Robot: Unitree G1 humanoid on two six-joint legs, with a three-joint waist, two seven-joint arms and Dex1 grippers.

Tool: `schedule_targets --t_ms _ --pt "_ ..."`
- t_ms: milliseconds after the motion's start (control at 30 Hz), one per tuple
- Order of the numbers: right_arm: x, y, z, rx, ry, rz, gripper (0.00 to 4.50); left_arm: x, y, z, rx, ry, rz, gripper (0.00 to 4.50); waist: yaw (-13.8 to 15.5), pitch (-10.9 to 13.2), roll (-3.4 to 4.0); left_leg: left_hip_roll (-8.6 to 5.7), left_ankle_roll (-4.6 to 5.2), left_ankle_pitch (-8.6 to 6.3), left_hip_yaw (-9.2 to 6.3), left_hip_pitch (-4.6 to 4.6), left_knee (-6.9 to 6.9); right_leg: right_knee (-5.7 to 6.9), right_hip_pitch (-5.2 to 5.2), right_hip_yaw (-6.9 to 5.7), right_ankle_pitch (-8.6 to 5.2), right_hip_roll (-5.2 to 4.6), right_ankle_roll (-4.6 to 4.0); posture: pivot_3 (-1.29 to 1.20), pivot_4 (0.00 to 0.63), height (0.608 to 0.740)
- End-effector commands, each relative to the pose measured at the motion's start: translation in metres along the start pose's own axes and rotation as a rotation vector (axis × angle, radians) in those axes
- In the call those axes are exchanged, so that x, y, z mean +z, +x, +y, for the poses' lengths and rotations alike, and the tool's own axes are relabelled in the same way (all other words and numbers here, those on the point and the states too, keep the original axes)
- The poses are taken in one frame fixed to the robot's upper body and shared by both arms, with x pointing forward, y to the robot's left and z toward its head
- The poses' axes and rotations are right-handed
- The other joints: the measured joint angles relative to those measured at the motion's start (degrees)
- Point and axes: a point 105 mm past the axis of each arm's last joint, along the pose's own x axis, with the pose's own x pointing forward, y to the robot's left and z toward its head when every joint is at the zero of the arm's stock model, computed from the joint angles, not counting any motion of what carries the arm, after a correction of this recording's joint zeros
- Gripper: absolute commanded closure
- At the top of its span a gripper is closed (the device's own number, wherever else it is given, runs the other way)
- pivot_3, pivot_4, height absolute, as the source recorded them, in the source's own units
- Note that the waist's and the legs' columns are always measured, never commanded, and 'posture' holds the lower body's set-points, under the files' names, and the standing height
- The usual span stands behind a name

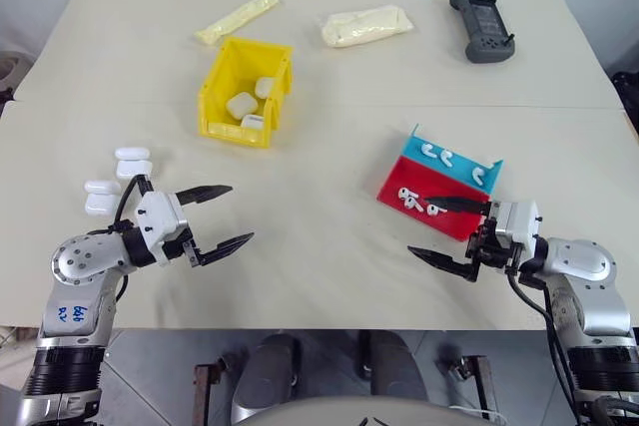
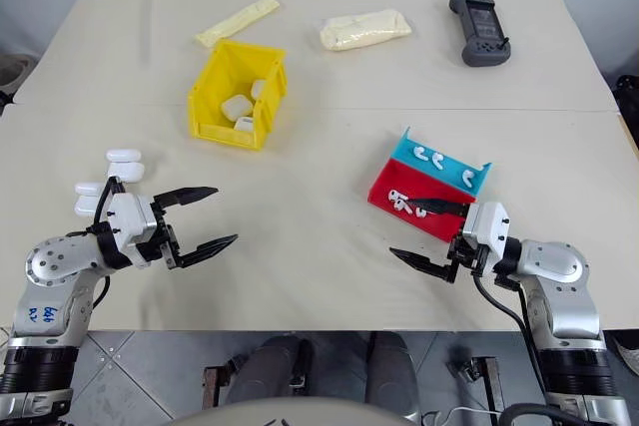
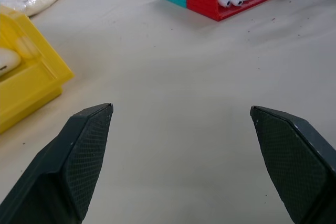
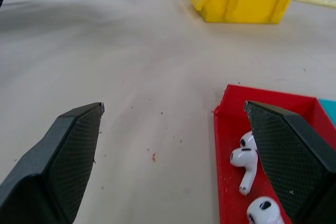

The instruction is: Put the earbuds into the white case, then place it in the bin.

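Fingers of the left end effector (image 1: 218, 216) stand wide apart over bare bench (image 1: 319, 246), with nothing between them; the right end effector (image 1: 451, 232) is likewise spread wide and holds nothing. Both hang low above the near part of the bench, pointing inward toward each other, well apart.

One finger of the right end effector reaches over the near edge of the red and blue tray (image 1: 439, 184), which lies just beyond it. In the tray's red part, right by that finger, lie three earbuds (image 4: 247, 163), loose and touching neither finger as far as the right wrist view shows. More earbuds (image 1: 436, 155) lie in the blue part, farther from the end effector.

Just behind and outside the left end effector, near its wrist, sits a cluster of white cases (image 1: 118, 180), closed and lying flat on the bench. The bin (image 1: 246, 93) stands beyond the left end effector, toward the middle of the bench, well apart from both end effectors; several white cases already lie inside it.

Along the far side of the bench, well beyond both end effectors, lie a long pale yellowish pouch (image 1: 238, 17), a plumper pouch (image 1: 365, 25), and a dark grey handheld controller (image 1: 481, 23), the last farthest out past the right end effector.
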Motion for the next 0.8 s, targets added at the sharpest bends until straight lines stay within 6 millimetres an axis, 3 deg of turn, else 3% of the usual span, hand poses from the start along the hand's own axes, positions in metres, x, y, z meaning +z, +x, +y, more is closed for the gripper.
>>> schedule_targets --t_ms 33,233,433,567,667,800 --pt "0.009 -0.001 -0.003 0.007 -0.023 -0.018 0.00 0.007 0.001 0.004 0.030 0.052 -0.012 0.04 0.1 0.0 0.00 -0.01 0.00 0.00 -0.01 0.00 0.00 0.00 0.00 0.00 0.00 0.00 0.00 0.00 0.150 0.740" --pt "0.011 0.002 -0.007 0.027 -0.019 -0.023 0.00 0.008 -0.005 0.006 0.070 -0.008 -0.027 0.04 0.0 0.0 0.00 0.00 0.00 0.00 0.00 0.00 0.00 0.00 0.00 0.00 0.00 0.00 0.00 0.00 0.150 0.740" --pt "0.021 0.018 -0.009 0.087 -0.016 -0.074 0.00 0.008 -0.028 0.014 0.286 -0.027 -0.013 0.04 -0.4 0.0 0.00 0.06 -0.03 -0.01 0.00 0.00 0.00 0.00 -0.01 0.00 0.00 0.01 -0.01 0.00 0.150 0.740" --pt "0.037 0.042 -0.006 0.155 -0.025 -0.151 0.00 0.004 -0.061 0.012 0.549 -0.100 0.021 0.04 -1.3 0.0 0.00 0.11 -0.08 -0.05 -0.02 0.02 -0.02 -0.02 -0.02 0.03 -0.01 0.01 -0.03 0.00 0.150 0.740" --pt "0.048 0.056 -0.004 0.190 -0.030 -0.204 0.00 -0.003 -0.086 0.002 0.709 -0.157 0.059 0.04 -1.3 0.0 0.00 0.14 -0.10 -0.06 -0.05 0.01 -0.01 -0.04 -0.01 0.00 -0.03 0.03 -0.06 0.00 0.150 0.740" --pt "0.064 0.078 0.004 0.249 -0.030 -0.284 0.00 -0.020 -0.136 -0.021 0.984 -0.260 0.138 0.04 -1.3 0.0 -0.01 0.13 -0.10 -0.12 -0.05 0.02 -0.01 -0.07 -0.01 0.03 -0.04 0.02 -0.07 0.00 0.150 0.740"
